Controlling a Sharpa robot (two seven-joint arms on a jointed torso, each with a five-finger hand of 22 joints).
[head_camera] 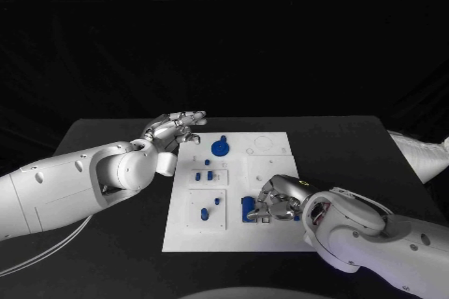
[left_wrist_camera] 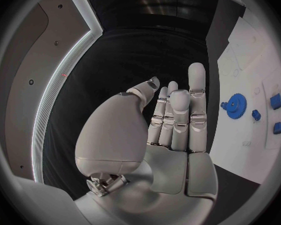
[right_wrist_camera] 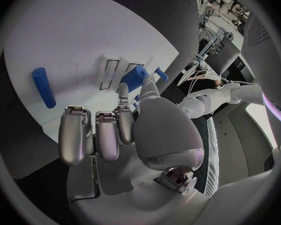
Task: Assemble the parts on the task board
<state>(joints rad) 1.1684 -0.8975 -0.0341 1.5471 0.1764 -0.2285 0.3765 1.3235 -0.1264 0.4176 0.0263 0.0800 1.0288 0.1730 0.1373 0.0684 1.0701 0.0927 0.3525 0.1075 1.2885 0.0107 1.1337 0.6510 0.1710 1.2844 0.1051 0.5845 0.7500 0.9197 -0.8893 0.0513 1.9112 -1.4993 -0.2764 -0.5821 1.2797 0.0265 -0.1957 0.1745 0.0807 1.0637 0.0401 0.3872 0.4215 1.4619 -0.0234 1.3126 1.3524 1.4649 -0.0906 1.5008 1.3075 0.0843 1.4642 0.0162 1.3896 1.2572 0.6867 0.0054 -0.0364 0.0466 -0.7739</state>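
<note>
The white task board [head_camera: 271, 237] lies in the middle of the black table. My right hand [head_camera: 276, 198] is low over its near middle; thumb and a finger point toward a blue block [right_wrist_camera: 135, 77] beside two rectangular slots, and the other fingers are curled in. The head view shows the blue block [head_camera: 248, 209] under that hand. A blue rod [right_wrist_camera: 43, 87] lies flat on the board nearby. My left hand [head_camera: 174, 130] hovers at the board's far left corner with straight, spread fingers [left_wrist_camera: 197, 92] and holds nothing. A blue gear [head_camera: 220, 146] sits on the far part of the board.
Small blue pieces stand left of the board's middle: one [head_camera: 207, 161] below the gear, a pair [head_camera: 204, 176], and two pegs [head_camera: 211, 208] in the near left panel. Bare black table [head_camera: 112, 260] surrounds the board.
</note>
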